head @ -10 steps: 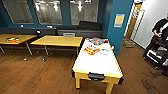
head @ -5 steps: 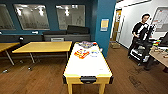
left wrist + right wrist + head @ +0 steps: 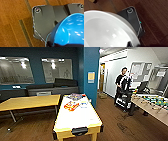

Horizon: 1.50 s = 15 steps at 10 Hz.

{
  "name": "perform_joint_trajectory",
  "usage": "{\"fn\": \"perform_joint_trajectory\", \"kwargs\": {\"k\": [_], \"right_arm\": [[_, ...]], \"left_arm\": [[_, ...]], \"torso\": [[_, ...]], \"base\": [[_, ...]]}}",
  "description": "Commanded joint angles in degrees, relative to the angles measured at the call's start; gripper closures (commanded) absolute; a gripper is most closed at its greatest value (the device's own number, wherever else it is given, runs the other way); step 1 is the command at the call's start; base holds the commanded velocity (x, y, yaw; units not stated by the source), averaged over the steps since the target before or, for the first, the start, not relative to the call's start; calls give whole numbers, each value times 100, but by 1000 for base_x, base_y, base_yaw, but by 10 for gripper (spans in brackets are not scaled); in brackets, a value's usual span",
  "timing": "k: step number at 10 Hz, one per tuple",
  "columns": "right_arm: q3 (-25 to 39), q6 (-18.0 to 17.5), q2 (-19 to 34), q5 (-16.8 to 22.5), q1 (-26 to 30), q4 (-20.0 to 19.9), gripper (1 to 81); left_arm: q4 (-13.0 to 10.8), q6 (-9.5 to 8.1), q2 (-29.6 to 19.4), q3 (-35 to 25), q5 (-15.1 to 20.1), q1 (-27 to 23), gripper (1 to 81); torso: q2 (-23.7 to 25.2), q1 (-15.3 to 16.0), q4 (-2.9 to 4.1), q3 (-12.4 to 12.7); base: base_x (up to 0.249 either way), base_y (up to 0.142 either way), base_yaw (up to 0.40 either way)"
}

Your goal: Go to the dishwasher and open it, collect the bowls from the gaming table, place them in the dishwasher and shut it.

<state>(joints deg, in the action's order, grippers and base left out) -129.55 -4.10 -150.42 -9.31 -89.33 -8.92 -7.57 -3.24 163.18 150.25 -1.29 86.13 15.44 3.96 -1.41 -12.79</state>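
A bright blue bowl (image 3: 70,31) hangs close over the wooden floor in the left wrist view, and my left gripper (image 3: 58,45) is shut on its rim. In the right wrist view a white bowl (image 3: 105,32) likewise hangs above the floor, with my right gripper (image 3: 130,45) shut on its edge. Ahead in the head view stands the gaming table (image 3: 76,119), long and white-topped with a dark end fitting. Colourful board games (image 3: 71,106) lie on its far half. The dishwasher is out of view.
A yellow-topped table (image 3: 30,102) stands left of the gaming table, with dark sofas (image 3: 50,89) behind it. A blue pillar (image 3: 91,74) rises behind. On the right a person (image 3: 122,84) stands with a control rig, next to a green foosball table (image 3: 152,103). Wooden floor (image 3: 117,124) lies between.
The whole head picture has shifted, so the camera has moved. The gaming table now appears further left, and the foosball table has come into view on the right.
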Motion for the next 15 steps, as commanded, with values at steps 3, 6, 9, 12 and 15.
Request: {"fn": "perform_joint_trajectory", "kwargs": {"k": [3,6,9,12,15], "right_arm": [[-61,14,53,237,288,66,811],[-105,14,-17,237,279,66,811],[-148,14,-52,228,253,58,811],[-148,14,-70,228,244,57,811],[-219,5,-96,228,244,49,811]], "left_arm": [[-78,-1,-40,49,305,-267,811],[-69,-1,66,154,305,-267,811],[-78,-1,197,321,305,-267,811],[-69,-1,259,374,305,-267,811],[-69,-10,365,374,314,-267,811]], "torso": [[0,0,0,2],[0,-2,0,2],[0,-2,0,2],[0,-2,0,5],[0,-2,0,5]], "base": [[0,0,-346],[0,0,-357],[0,0,-386],[0,0,-392],[0,0,-391]]}}
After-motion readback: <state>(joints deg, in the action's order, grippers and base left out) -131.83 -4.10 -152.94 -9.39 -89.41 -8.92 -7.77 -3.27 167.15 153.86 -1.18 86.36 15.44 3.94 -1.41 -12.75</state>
